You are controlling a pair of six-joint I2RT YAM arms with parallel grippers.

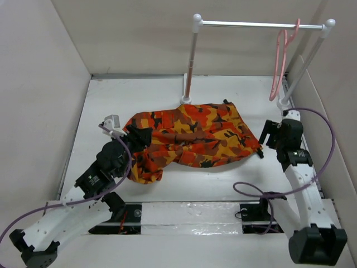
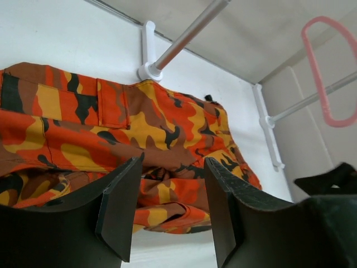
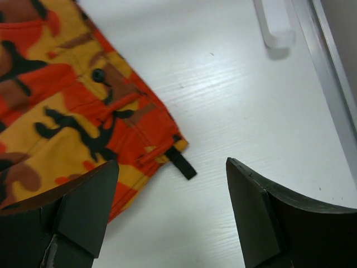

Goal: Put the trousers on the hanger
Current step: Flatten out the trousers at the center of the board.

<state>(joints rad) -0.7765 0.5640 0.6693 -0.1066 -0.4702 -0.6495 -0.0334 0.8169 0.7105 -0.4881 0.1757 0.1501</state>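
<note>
The camouflage trousers (image 1: 192, 138) lie crumpled on the white table, also in the left wrist view (image 2: 111, 134) and right wrist view (image 3: 61, 117). The pink hanger (image 1: 280, 60) hangs from the rail at the back right, and shows in the left wrist view (image 2: 329, 67). My left gripper (image 1: 138, 135) is open at the trousers' left edge, jaws apart well above the fabric (image 2: 170, 212). My right gripper (image 1: 266, 134) is open and empty just right of the trousers' corner with its black strap (image 3: 181, 163), over bare table (image 3: 170, 215).
A white-and-silver rail stand (image 1: 256, 24) rises at the back, with its left post (image 1: 189, 67) behind the trousers and its right foot (image 3: 273, 25) near my right gripper. Pale walls (image 1: 33, 100) close in the table on the left, back and right.
</note>
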